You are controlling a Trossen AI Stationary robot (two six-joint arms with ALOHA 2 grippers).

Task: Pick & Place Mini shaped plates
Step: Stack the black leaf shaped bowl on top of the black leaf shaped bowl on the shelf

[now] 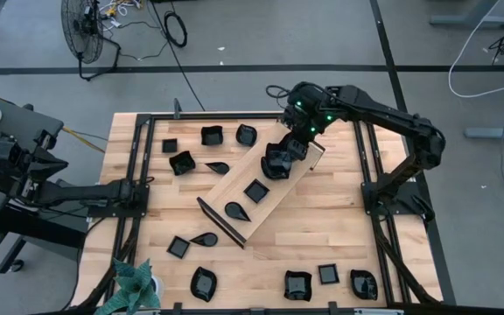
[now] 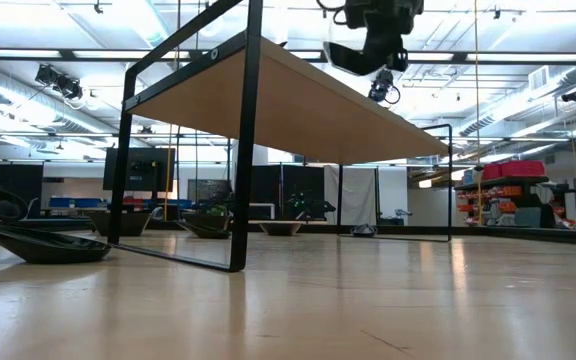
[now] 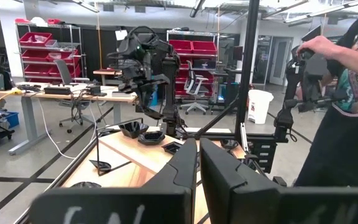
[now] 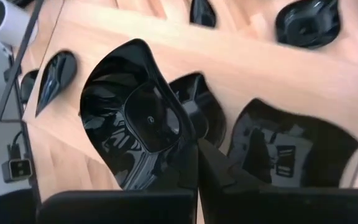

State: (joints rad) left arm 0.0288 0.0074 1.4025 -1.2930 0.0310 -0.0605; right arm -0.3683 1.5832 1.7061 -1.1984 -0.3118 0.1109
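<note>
Near table edge: loose mini shaped plates (image 1: 298, 284) sit in a row along the front, with more scattered around the table (image 1: 339, 223).
Potted plant: a small spiky green plant (image 1: 133, 284) stands at the front corner on the left arm's side.
Left gripper (image 3: 197, 163): waits raised at the table's left edge, fingers together with only a thin slit between them, holding nothing.
Shelf: the long light-wood shelf stands on legs diagonally mid-table, carrying a square dish (image 1: 255, 190) and a teardrop dish (image 1: 235, 210).
Right gripper (image 4: 197, 163): over the shelf's far end, clamped tight on the rim of a wavy-rimmed dish (image 4: 129, 124), which is lifted and tilted above the wood.
Far edge: more black dishes (image 1: 211, 136) line the back of the table.
Beyond the table: a person (image 3: 347, 93) stands gripping a dark arm-like rig.
</note>
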